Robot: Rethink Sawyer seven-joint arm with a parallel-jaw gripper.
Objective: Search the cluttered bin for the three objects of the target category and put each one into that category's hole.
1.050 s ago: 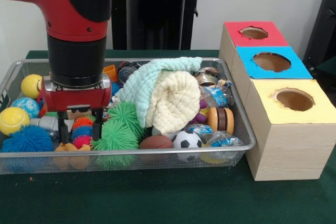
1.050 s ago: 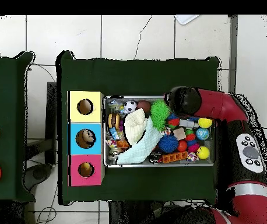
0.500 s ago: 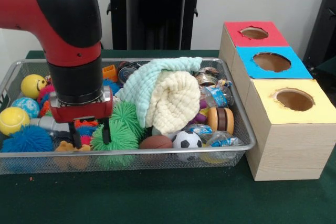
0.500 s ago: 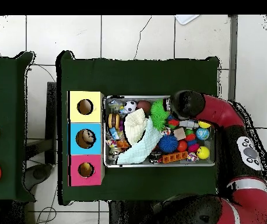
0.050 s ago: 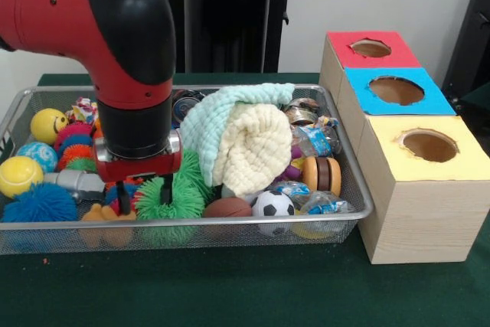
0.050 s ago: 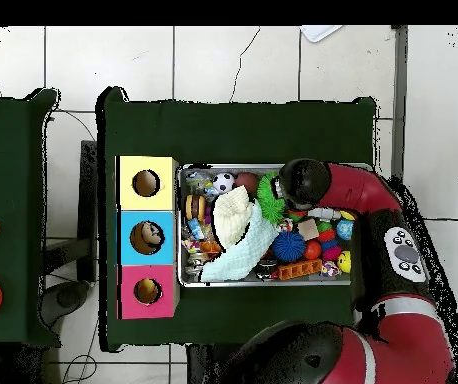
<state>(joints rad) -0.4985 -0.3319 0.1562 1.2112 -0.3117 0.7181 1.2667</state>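
Note:
My gripper (image 5: pixel 145 195) is open, low in the wire mesh bin (image 5: pixel 230 229) near its front edge. Its two black fingers (image 5: pixel 167 188) are pushed down among the spiky balls. A green spiky ball (image 5: pixel 178 198) lies against one finger, and a red and blue spiky ball (image 5: pixel 115 195) sits by the other. Nothing is visibly held. From above, the arm's wrist (image 6: pixel 304 183) covers the gripper, with the green spiky ball (image 6: pixel 270 188) just left of it. Three boxes with round holes stand beside the bin: red (image 5: pixel 370 48), blue (image 5: pixel 396 90) and yellow (image 5: pixel 429 145).
A mint and cream cloth (image 5: pixel 243 137) is heaped in the bin's middle. A soccer ball (image 5: pixel 273 206), a brown ball (image 5: pixel 227 207), a blue spiky ball (image 5: pixel 40 204), yellow balls (image 5: pixel 19 175) and wrapped items (image 5: pixel 315 142) crowd the rest.
The gripper has moved toward the boxes along the bin's front edge and dropped lower, from above the red and blue spiky ball down beside the green one. The arm's elbow moved too.

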